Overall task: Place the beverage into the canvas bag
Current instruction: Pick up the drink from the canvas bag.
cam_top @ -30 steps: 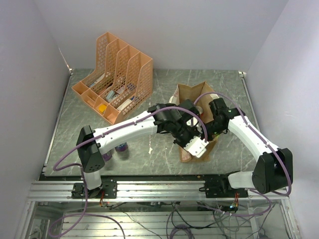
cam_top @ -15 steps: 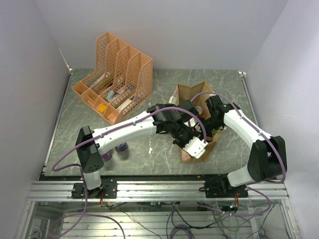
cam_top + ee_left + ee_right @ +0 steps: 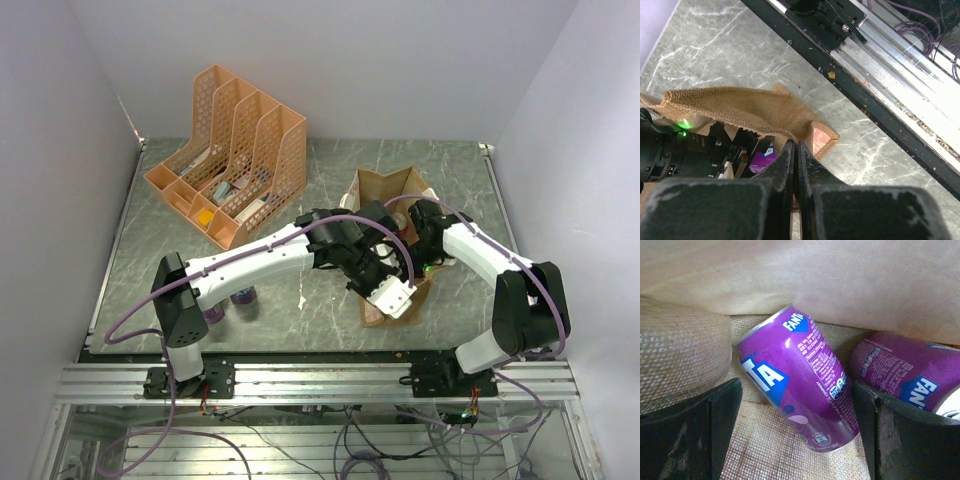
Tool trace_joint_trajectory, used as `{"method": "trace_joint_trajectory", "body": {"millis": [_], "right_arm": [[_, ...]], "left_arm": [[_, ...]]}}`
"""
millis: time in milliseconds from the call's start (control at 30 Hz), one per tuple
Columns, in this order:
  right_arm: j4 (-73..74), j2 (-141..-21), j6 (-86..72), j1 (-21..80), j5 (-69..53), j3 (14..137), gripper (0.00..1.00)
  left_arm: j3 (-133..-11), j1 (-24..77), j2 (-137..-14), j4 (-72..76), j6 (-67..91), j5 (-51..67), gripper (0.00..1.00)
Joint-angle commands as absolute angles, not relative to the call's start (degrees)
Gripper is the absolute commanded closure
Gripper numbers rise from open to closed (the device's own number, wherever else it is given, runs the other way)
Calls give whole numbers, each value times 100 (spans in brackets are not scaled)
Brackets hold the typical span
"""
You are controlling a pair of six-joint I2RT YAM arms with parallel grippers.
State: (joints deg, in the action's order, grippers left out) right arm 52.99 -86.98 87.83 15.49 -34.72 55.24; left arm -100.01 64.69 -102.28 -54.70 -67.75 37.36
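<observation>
**Purple can down in bag, right fingers spread either side**

Burlap all round in the right wrist view: deep inside the bag (image 3: 680,355), just above its woven floor. Lying there tilted, top end toward the paler back wall: a purple Fanta can (image 3: 790,365). Just beside it on the right, a second can (image 3: 900,375) of the same kind, on its side, partly cut off by the frame edge.

Right gripper (image 3: 796,390) wide open, one dark finger on each side of the first can, holding nothing. Contact between the right-hand finger and that can too close to call.

Left gripper (image 3: 795,145) closed tight, pinching the bag's near rim close to a corner, burlap edge caught between the fingers.

From above, both arms meeting over the bag (image 3: 378,190), which stands right of centre on the grey marbled table (image 3: 150,260) with its mouth open upward. Orange organiser (image 3: 235,150) well apart, toward the far left.
</observation>
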Motion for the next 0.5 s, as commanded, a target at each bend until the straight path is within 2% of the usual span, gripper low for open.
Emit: {"method": "trace_joint_trajectory", "body": {"millis": [0, 467], "right_arm": [[5285, -8947, 9059, 1589, -3232, 5191, 9], [4900, -9383, 9134, 1903, -2671, 4697, 9]], "left_arm": [[-9885, 6434, -10177, -5747, -6820, 3613, 93], [-9826, 6434, -10125, -5742, -6792, 3636, 93]]}}
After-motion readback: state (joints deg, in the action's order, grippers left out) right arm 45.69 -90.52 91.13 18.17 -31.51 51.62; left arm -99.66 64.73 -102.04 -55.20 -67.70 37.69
